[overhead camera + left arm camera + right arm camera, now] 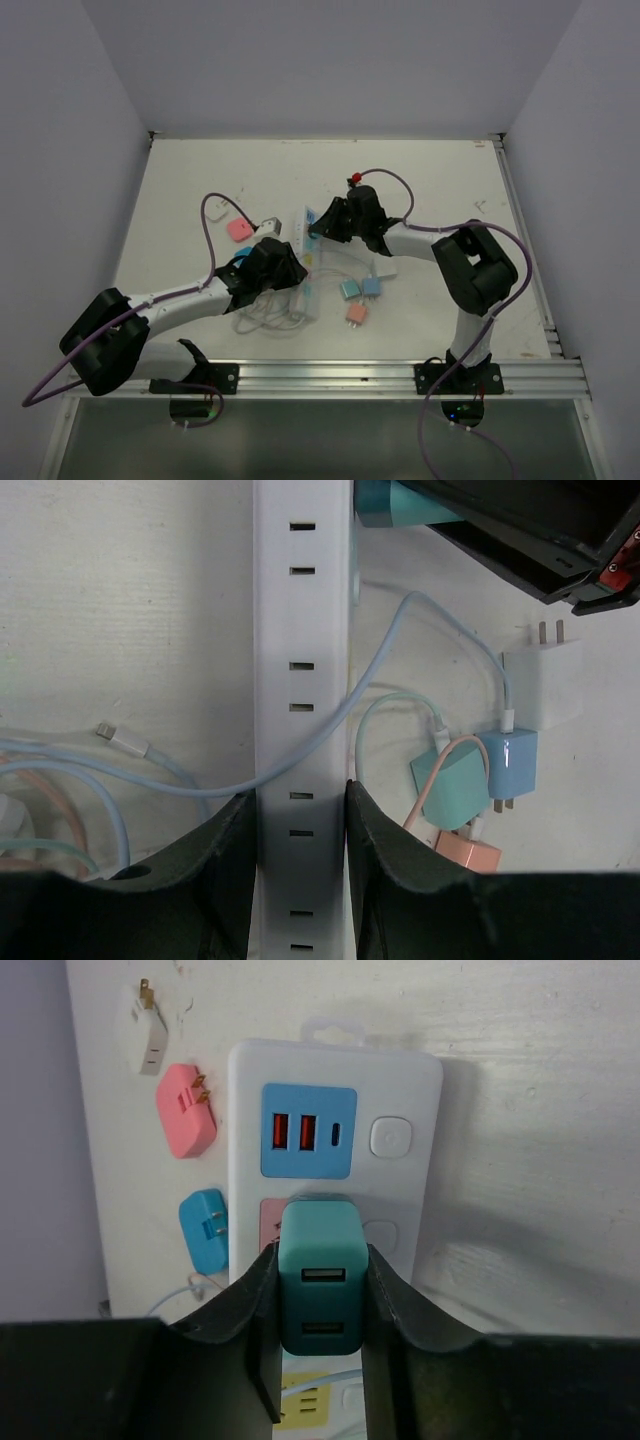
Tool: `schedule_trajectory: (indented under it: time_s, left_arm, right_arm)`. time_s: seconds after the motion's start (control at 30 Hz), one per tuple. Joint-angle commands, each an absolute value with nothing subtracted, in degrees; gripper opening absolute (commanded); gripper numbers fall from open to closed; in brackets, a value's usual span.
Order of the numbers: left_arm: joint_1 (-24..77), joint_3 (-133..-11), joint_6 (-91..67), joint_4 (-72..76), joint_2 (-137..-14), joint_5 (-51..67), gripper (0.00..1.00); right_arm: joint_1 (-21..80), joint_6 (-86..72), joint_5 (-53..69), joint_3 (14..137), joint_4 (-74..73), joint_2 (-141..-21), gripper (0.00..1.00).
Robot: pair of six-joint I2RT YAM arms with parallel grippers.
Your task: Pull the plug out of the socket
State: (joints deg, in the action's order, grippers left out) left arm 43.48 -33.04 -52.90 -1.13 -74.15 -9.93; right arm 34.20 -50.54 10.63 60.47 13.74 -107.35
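1 socket (400, 1090) holds 1 teal plug (320, 1250) (7 loose plugs (238, 229) lie nearby). The right gripper (320, 1272) clenches that plug; the left gripper (300, 800) clamps the socket.

Can't see the prongs of the plug (320, 1280), buried between its body and the socket (400, 1090). Can't read the pink outlet face (270, 1222) behind it, mostly covered. No view of the socket's near stretch, under the right pincer (320, 1250); just a sliver of yellow outlet face (305, 1402) between its fingers.

Left wrist view: getting the socket only in part, cropped at the edges ahead of and behind the left pincer (298, 795). Same for the plug ahead of that pincer: clipped by the top edge, half under the right pincer. Can't see all of the peach charger (468, 855), tucked behind the left pincer. No full view of the cables (60, 770) on the pincer's other side, cropped by the frame edge.

Top view: can't pick out the plug, can't resolve the outlet faces, too small.
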Motion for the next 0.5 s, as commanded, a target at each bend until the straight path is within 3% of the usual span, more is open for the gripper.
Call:
schedule_trajectory:
  time_s: [0.0,0.1,0.47]
  left_arm:
    - [43.4,-31.7,-51.9,-5.4,-75.0,-10.8,0.00]
    - [43.4,-31.6,-53.6,-7.0,-75.3,-11.9,0.00]
    - [43.3,-31.5,-64.1,-17.1,-74.3,-20.1,0.00]
  right_arm:
    - [33.3,-52.3,13.6,59.2,19.4,-107.2,0.20]
    - [31.9,-52.9,14.9,57.9,20.9,-106.4,0.00]
    - [28.7,-54.4,18.0,51.9,26.7,-102.6,0.00]
